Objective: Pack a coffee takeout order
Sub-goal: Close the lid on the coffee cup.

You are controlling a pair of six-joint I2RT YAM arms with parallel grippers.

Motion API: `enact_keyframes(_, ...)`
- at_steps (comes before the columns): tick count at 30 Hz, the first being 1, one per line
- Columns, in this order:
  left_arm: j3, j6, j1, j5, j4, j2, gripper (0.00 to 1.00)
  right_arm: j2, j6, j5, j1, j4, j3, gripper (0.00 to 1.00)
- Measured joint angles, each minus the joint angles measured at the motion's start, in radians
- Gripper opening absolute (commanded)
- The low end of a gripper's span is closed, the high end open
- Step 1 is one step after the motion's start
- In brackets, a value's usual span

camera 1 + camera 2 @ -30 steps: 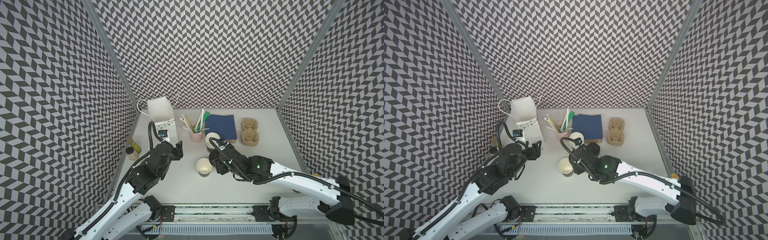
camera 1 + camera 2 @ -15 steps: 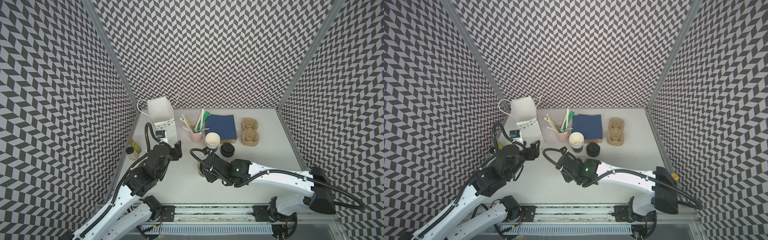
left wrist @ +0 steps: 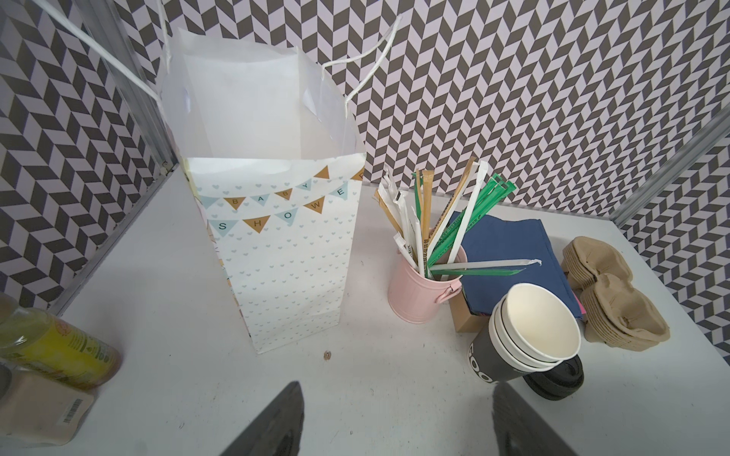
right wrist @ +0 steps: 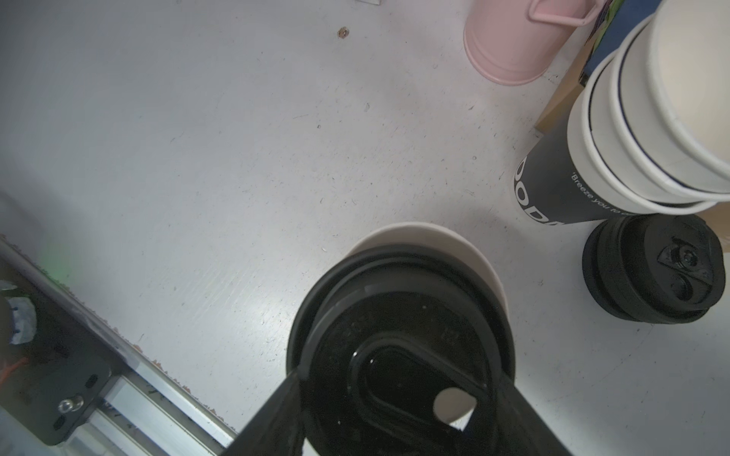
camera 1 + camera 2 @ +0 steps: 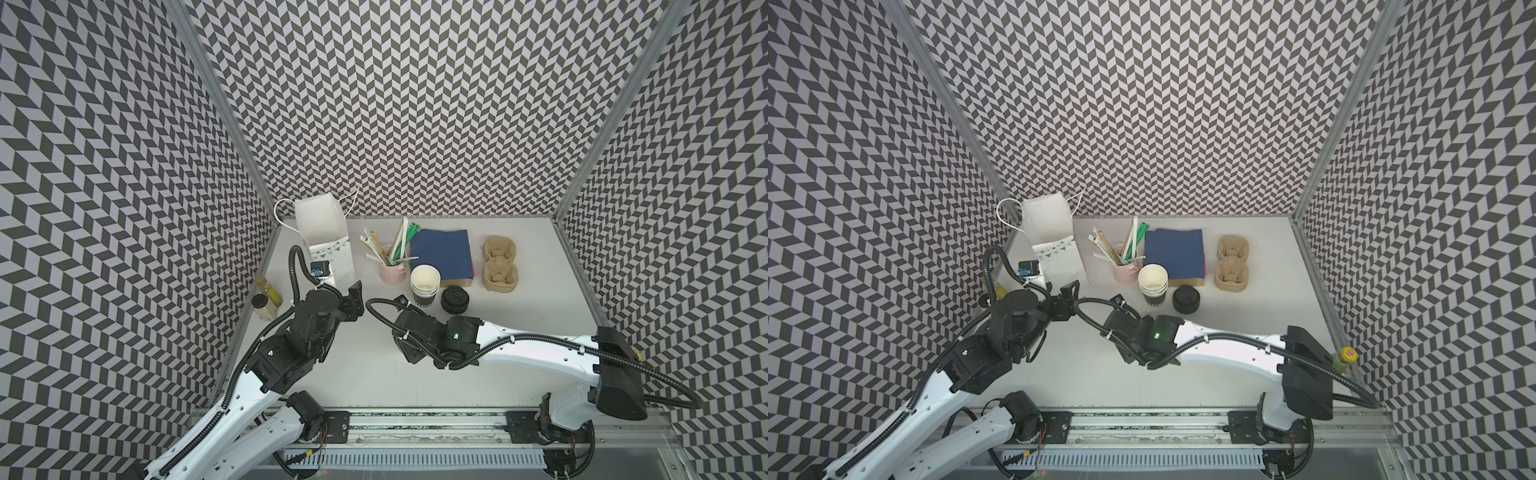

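While the black lid is clamped by the right gripper, it is seen atop the cup, near the middle of the surface. Apart and empty, the left gripper is pointed at the bag. At the back, the carrier is set beside the navy napkin.
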Motion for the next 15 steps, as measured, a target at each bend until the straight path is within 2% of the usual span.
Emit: enact_keyframes(15, -0.004, 0.0, 0.0, -0.001, 0.0, -0.004, 0.76, 0.043, -0.039, -0.006, -0.043, -0.005, 0.066, 0.62)
